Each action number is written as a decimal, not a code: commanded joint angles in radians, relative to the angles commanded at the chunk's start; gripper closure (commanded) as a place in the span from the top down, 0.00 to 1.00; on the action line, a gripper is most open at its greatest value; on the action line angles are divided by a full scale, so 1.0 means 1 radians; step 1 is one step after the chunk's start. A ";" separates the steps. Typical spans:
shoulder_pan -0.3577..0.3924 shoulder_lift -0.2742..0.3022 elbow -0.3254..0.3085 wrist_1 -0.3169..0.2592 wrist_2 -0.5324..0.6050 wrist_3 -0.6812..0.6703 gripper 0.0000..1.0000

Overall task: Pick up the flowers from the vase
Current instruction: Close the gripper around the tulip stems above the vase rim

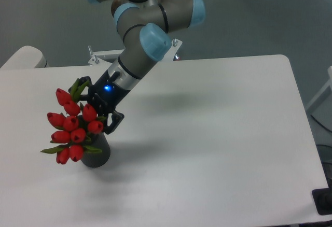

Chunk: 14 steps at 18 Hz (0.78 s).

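Observation:
The flowers (71,125) are a bunch of red tulips with green leaves, leaning left out of the vase (97,153), a short dark cylinder near the table's front left. My gripper (93,107) reaches down from the upper right and stands open at the top right of the bunch. One finger lies by the upper leaves and the other ends beside the right-hand tulips. The stems are hidden inside the vase and behind the blooms.
The white table (207,133) stretches wide to the right of the vase. A metal bracket (96,57) sits at the table's far edge behind the arm. A pale rounded object (23,57) lies off the far left corner.

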 joint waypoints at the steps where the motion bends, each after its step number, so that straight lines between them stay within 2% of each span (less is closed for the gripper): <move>1: 0.000 0.000 0.000 0.008 0.000 0.000 1.00; 3: 0.000 0.000 0.000 0.012 0.000 0.000 1.00; 4: 0.000 0.000 0.002 0.020 0.000 0.000 0.95; 7: 0.002 0.000 0.003 0.031 0.000 0.005 0.66; 9: 0.005 0.000 0.003 0.032 0.000 0.009 0.52; 10: 0.005 0.000 0.003 0.032 0.000 0.009 0.48; 14: 0.012 0.000 0.011 0.032 -0.006 0.009 0.43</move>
